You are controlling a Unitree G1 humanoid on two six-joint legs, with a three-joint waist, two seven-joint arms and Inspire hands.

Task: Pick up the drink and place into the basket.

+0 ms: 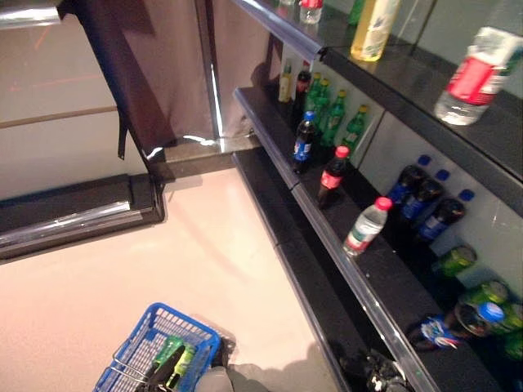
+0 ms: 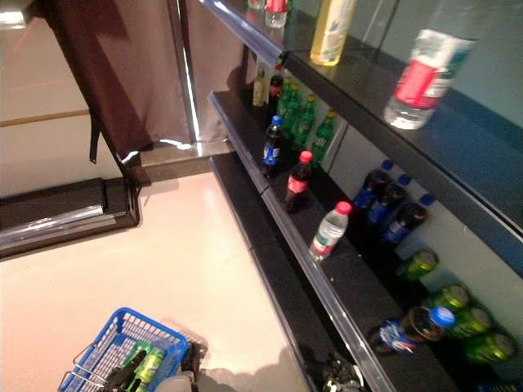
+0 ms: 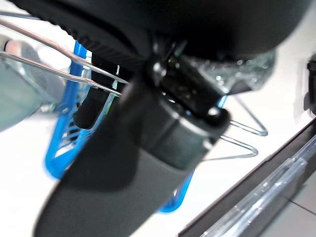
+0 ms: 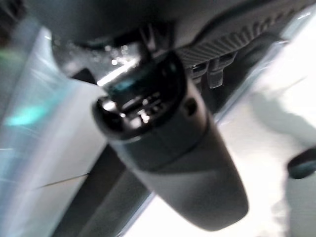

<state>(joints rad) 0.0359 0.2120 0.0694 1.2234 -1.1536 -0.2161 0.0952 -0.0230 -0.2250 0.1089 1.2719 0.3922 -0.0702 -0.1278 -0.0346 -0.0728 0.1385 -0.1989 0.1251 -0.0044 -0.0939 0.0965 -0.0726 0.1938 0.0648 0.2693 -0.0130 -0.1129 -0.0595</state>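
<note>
A blue wire basket [image 1: 139,347] hangs low at the lower left above the pale floor, with a green bottle [image 1: 181,363] lying in it. My left hand [image 1: 219,353] is over the basket. In the left wrist view its thumb [image 3: 148,148] crosses the basket's metal handles [image 3: 59,69], which run in under the hand. My right hand [image 1: 372,371] is low by the front rail of the bottom shelf, and only its thumb [image 4: 173,163] shows in the right wrist view. Upright on the middle shelf stand a clear red-capped bottle [image 1: 365,226] and a cola bottle [image 1: 333,175].
Dark shelves [image 1: 392,302] run along the right. Further back stand a blue-labelled bottle [image 1: 305,140] and green bottles [image 1: 335,114]. Dark blue-capped bottles [image 1: 425,200] and green cans [image 1: 482,306] fill the shelf's rear. The top shelf holds a yellow bottle [image 1: 374,28] and a water bottle [image 1: 478,73]. A dark cabinet [image 1: 82,204] stands left.
</note>
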